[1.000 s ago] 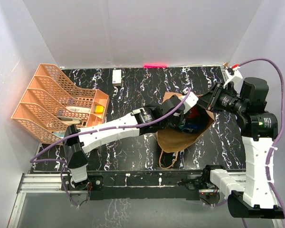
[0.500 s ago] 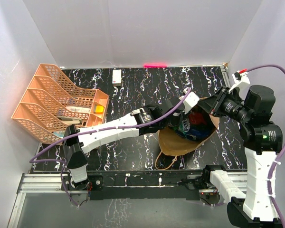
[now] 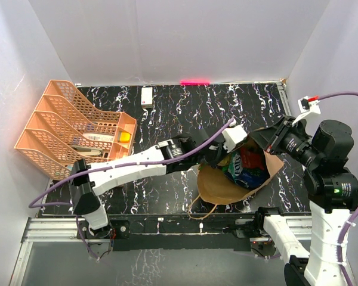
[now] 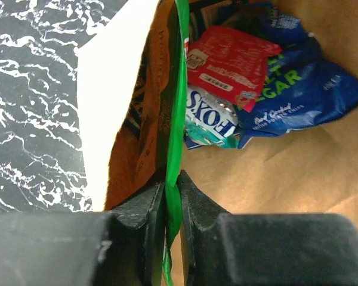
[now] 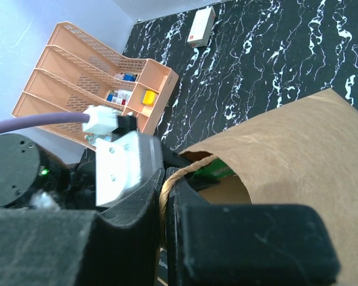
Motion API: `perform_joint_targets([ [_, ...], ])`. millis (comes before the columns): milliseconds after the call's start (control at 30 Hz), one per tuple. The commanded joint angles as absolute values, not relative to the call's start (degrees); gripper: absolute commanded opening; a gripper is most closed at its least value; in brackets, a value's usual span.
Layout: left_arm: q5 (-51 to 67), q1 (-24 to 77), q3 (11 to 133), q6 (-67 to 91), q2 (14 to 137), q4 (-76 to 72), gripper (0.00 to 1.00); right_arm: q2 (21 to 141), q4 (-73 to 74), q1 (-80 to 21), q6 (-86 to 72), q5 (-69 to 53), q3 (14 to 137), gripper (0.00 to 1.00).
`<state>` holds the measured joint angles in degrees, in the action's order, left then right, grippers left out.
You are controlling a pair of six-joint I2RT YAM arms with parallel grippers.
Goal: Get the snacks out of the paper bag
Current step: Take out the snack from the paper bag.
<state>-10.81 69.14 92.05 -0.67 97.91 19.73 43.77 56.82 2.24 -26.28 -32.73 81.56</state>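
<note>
The brown paper bag (image 3: 218,186) stands upright on the black marbled table, its mouth held up. My right gripper (image 3: 264,136) is shut on the bag's twisted paper handle (image 5: 188,170) at the upper rim of the paper bag (image 5: 298,149). My left gripper (image 4: 173,179) reaches into the mouth and is shut on the thin edge of a green chip bag (image 4: 180,89). Deeper inside lie a red packet (image 4: 232,62), a teal-white pouch (image 4: 212,119) and a dark blue packet (image 4: 298,89). From above, the snacks (image 3: 246,167) show inside the mouth beside the left gripper (image 3: 224,156).
An orange mesh organiser (image 3: 71,128) stands at the left of the table, also in the right wrist view as the organiser (image 5: 89,77). A small white box (image 3: 147,96) lies near the back edge. The bag's other handle (image 3: 203,205) trails toward the near edge.
My left jaws have closed on the green chip bag's edge. My right arm has pulled the handle up and to the right, so the mouth stands wider and more of the snacks show.
</note>
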Motion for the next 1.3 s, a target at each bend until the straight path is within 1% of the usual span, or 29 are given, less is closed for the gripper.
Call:
perform_joint_targets([
  [0,-4.1,69.4,90.6,-1.7,90.4,17.3,0.09,43.0,49.4,1.8,-27.2,-33.1,81.5,0.08],
  [100,-2.5,69.5,90.6,-1.4,88.8,16.4,0.01,42.8,49.6,1.8,-26.8,-32.5,81.4,0.08],
  [133,-2.4,69.5,90.9,-1.2,88.6,16.3,0.0,42.9,49.8,1.8,-26.6,-32.1,81.4,0.08],
  [400,1.8,69.6,95.5,1.0,87.8,19.1,0.0,42.7,50.8,1.8,-25.3,-29.5,81.8,0.08],
  [800,8.1,69.5,103.2,2.7,82.8,19.1,0.0,42.4,51.3,1.8,-24.6,-27.9,79.8,0.08],
  [1167,7.7,69.5,116.6,3.5,80.7,25.1,0.0,41.9,52.0,1.8,-23.4,-26.5,78.5,0.08],
  [1267,5.0,69.5,118.0,2.2,79.4,27.2,0.0,41.7,52.2,1.8,-23.1,-26.2,78.5,0.08],
])
